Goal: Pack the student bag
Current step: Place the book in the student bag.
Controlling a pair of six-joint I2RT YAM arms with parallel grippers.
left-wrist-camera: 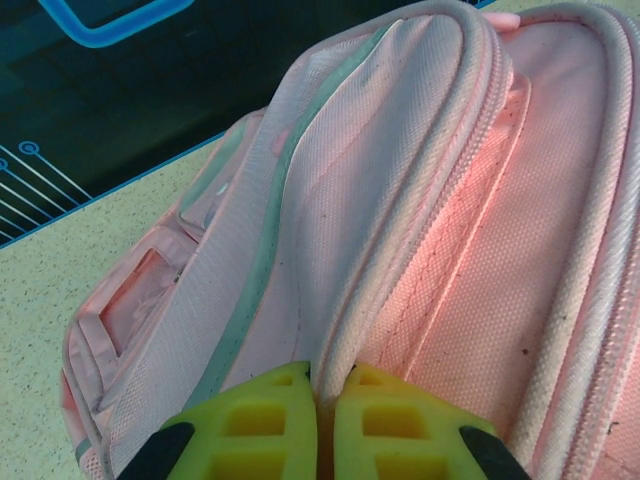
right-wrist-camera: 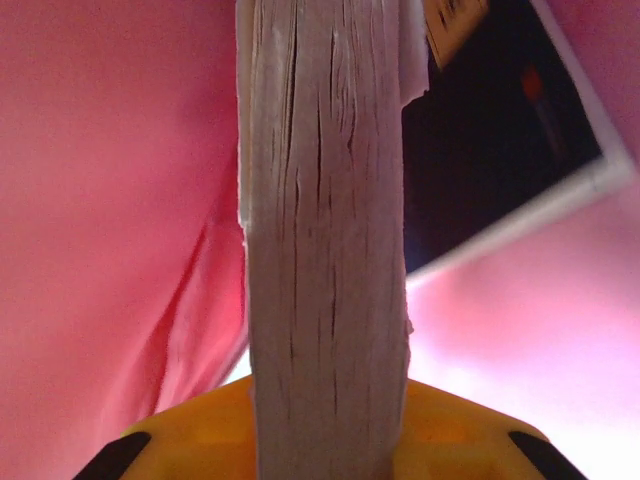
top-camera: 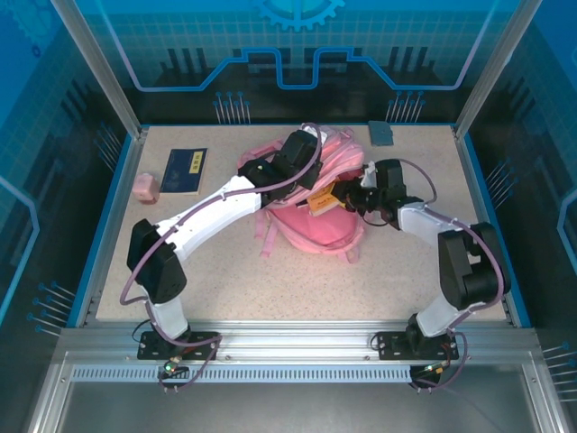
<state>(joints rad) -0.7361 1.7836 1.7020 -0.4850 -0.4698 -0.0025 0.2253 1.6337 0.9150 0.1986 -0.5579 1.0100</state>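
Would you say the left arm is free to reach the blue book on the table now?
Probably not yet: the left tool is shut on the backpack, at its zip edge, though nothing lies between it and the blue book.

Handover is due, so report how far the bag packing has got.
Done: the student bag is open, its zip edge pinched by the left gripper. In hand: the right gripper holds a book in the opening, pink fabric around it. Left: a blue book, a small pink block and a grey item lie on the table.
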